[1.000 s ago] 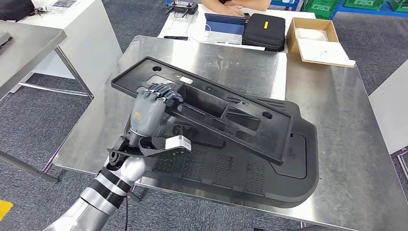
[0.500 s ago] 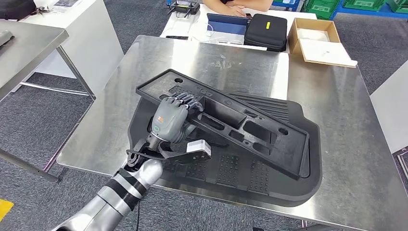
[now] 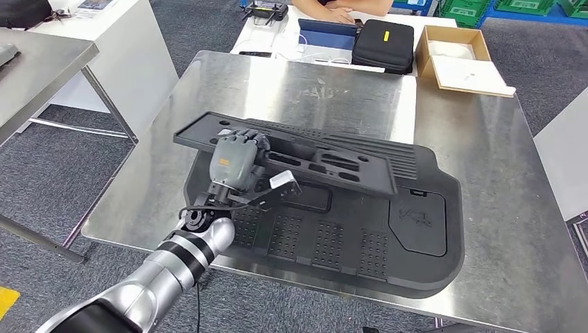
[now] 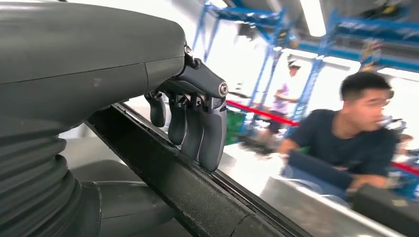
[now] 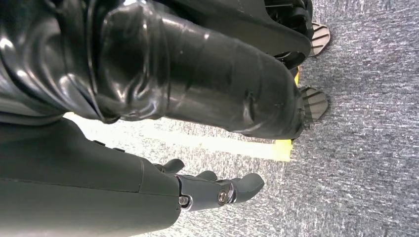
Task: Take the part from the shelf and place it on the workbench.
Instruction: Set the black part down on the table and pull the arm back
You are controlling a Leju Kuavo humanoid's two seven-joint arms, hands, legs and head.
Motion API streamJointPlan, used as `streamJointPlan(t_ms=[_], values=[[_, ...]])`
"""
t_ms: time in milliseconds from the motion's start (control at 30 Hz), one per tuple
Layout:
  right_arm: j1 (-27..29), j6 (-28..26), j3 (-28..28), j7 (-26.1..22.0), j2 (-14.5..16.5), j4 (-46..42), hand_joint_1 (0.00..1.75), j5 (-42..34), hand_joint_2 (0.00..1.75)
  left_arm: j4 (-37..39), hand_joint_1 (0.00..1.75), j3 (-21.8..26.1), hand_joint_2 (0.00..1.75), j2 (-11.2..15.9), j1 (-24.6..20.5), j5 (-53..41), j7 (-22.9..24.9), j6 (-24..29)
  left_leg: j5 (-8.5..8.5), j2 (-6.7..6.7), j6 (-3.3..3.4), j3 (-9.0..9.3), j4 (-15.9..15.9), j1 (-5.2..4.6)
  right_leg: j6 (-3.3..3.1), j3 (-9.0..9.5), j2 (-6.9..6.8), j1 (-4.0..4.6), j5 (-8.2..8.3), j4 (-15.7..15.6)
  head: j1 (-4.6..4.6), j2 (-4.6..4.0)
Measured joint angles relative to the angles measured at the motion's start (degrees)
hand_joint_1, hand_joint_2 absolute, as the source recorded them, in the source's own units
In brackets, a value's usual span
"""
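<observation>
The left robot hand (image 3: pixel 234 161) grips the long black plastic part (image 3: pixel 291 154) near its left end, fingers (image 4: pixel 200 129) curled over the upper edge — the thumb is hidden under the part. The part lies almost flat, low over a large black moulded mat (image 3: pixel 333 236) on the steel counter (image 3: pixel 478 139); whether its far end touches the mat is hard to tell. An open cardboard box (image 3: pixel 457 59) at the counter's far corner holds something pale, unclear what. Beside it are a black zip case (image 3: pixel 380 45) and a blue tablet (image 3: pixel 324 31). In the left wrist view a seated person (image 4: pixel 356 138) appears, blurred. The right robot hand (image 5: pixel 217 190) hangs above grey carpet (image 5: pixel 365 123), fingers loosely apart, holding nothing.
</observation>
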Motion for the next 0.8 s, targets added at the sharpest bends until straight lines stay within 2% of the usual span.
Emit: streamJointPlan(t_ms=[167, 467, 500, 600, 633, 700, 800], values=[[0.0, 0.54, 0.02, 0.0, 0.0, 0.0, 0.0, 0.26, 0.0, 5.24, 1.75, 1.3, 1.75, -0.01, -1.25, -1.7, 3.19, 0.04, 0.0, 0.0, 0.0, -0.01, 0.0, -0.01, 0.0, 0.0, 0.0, 0.0, 0.0, 0.01, -0.01, 0.0], [-0.04, 0.87, 0.05, -0.02, 0.01, 0.0, 0.0, 0.67, 0.0, 8.92, 1.75, 2.48, 1.75, -0.01, -1.35, -2.08, 3.71, -0.14, 0.0, 0.0, 0.0, -0.02, 0.0, -0.03, 0.0, 0.0, 0.0, -0.01, 0.0, 0.0, 0.0, 0.0], [-0.04, 0.87, 0.05, -0.02, 0.01, 0.0, 0.0, 0.67, 0.0, 9.11, 1.64, 2.56, 1.75, -0.01, -1.36, -2.1, 3.71, -0.15, 0.0, 0.0, 0.0, -0.02, 0.0, -0.03, 0.0, 0.0, 0.0, -0.01, 0.0, 0.0, 0.01, 0.0], [-0.04, 0.87, 0.05, -0.03, 0.0, 0.01, 0.0, 0.77, 0.0, 9.57, 0.34, 2.96, 1.75, -0.01, -1.5, -1.57, 3.05, -1.32, 0.0, 0.0, 0.0, -0.01, 0.0, -0.03, 0.0, 0.01, 0.0, -0.01, 0.0, 0.0, 0.0, 0.0], [-0.04, 0.89, 0.05, -0.04, 0.0, 0.01, 0.0, 0.8, 0.0, 9.7, 0.0, 3.15, 1.75, -0.02, -1.54, -1.07, 2.49, -2.44, 0.0, 0.0, 0.0, 0.0, 0.0, -0.03, 0.0, 0.01, 0.0, -0.01, 0.0, 0.0, -0.01, 0.0], [-0.04, 0.96, 0.05, -0.07, -0.01, 0.01, 0.0, 0.81, 0.0, 9.83, 0.0, 3.69, 1.75, -0.11, -1.71, 0.42, 0.95, -6.71, 0.0, -0.01, 0.0, 0.0, 0.0, -0.03, 0.0, 0.01, -0.01, -0.01, 0.0, 0.0, 0.0, 0.0], [-0.04, 1.17, 0.04, -0.11, -0.08, 0.01, 0.0, 0.67, 0.0, 9.7, 0.0, 4.67, 1.75, -0.5, -2.46, 3.5, -1.39, -17.19, 0.01, -0.01, 0.0, -0.01, 0.0, -0.03, 0.0, 0.01, -0.01, -0.02, 0.0, 0.0, 0.0, 0.0]])
